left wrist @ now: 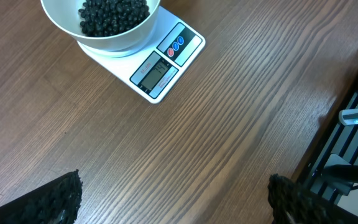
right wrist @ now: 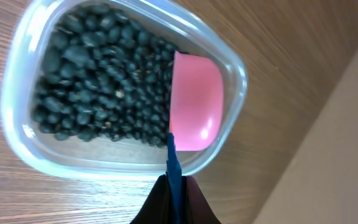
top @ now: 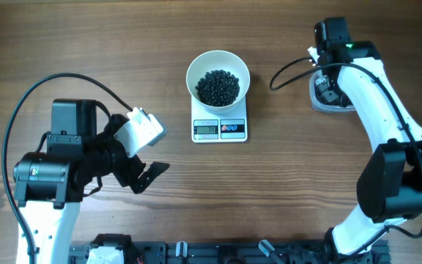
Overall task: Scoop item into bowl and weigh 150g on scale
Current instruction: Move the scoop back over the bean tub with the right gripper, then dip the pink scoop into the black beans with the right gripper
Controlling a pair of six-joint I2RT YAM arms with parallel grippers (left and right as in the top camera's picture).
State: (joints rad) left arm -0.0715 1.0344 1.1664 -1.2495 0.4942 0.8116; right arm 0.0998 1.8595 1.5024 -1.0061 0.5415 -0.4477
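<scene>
The white bowl stands on the white scale at the table's middle back, with a pile of black beads inside it. My left gripper hovers open and empty over bare wood, to the front left of the scale. The left wrist view has the bowl, the beads and the scale far ahead of the spread fingertips. My right gripper is shut on the blue handle of a pink scoop. The scoop lies in a clear tub of beads.
The clear tub sits at the back right, mostly hidden under the right arm. A black rail runs along the table's front edge. A table edge passes close beside the tub in the right wrist view.
</scene>
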